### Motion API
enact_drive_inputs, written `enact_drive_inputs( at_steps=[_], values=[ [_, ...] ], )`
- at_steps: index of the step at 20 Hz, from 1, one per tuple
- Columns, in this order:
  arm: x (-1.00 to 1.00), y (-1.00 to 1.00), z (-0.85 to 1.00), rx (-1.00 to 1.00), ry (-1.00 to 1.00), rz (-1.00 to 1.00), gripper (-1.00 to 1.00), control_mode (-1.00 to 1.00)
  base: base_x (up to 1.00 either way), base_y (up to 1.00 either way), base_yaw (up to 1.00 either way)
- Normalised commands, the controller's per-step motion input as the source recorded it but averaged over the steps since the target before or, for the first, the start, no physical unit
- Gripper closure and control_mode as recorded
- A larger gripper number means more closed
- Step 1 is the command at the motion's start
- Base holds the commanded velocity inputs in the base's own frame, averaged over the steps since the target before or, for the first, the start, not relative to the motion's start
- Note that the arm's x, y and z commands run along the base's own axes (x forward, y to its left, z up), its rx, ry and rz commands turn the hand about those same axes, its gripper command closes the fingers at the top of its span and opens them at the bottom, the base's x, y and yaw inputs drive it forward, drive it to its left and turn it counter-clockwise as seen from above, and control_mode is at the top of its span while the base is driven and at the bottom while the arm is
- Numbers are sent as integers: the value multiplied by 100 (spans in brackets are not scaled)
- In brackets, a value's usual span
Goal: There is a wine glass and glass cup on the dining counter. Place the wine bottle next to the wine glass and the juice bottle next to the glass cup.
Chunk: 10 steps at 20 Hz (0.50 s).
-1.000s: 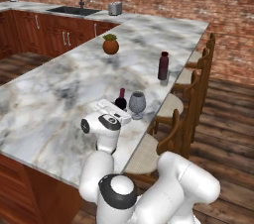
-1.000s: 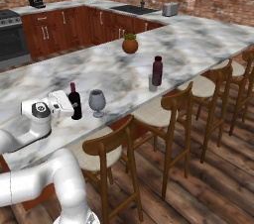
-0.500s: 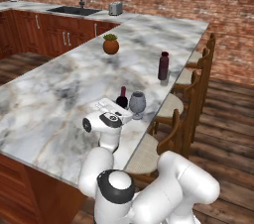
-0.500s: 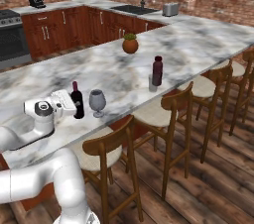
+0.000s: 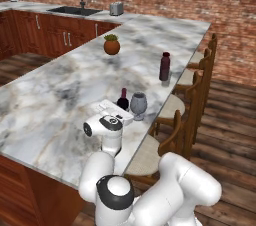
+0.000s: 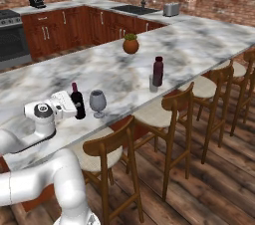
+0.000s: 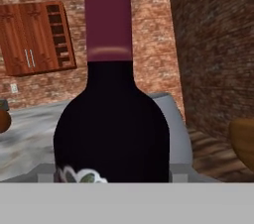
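— Two bottles are standing on the long dining counter with the white-grey veined marble top (image 5: 60, 90). Where is the slim dark glass wine bottle with the dark-red neck (image 6: 77, 101) sitting?

— It is standing upright near the chair-side edge, just beside the clear stemmed wine glass with the rounded bowl (image 6: 97, 102). The white arm's two-finger gripper (image 6: 73, 107) is reaching up against that bottle from the side away from the wine glass.

— Is the claw clamping it?

— That is not showing clearly. The hand view is looking straight at the bottle's dark body and maroon neck at very close range, with the fingertips hidden, so whether the fingers are pressing on the glass cannot be told.

— And the stout dark maroon juice bottle with the wide cap (image 5: 164, 66)?

— It is standing farther along the same edge, well apart from the wine bottle, right beside the small clear straight-sided glass cup (image 6: 153, 84).

— Anything else lying on the marble?

— One round brown pot with green leaves (image 5: 111, 45) is sitting toward the middle, and wooden chairs with pale seats (image 6: 164, 114) are lining the near side.
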Motion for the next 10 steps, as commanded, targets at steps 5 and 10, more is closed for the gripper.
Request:
enact_drive_inputs(
  at_steps=[5,10],
  values=[
    [-2,0,-51,1,0,0,100,-100,0,0,0],
    [0,0,-49,4,0,0,100,-100,0,0,0]
  ],
)
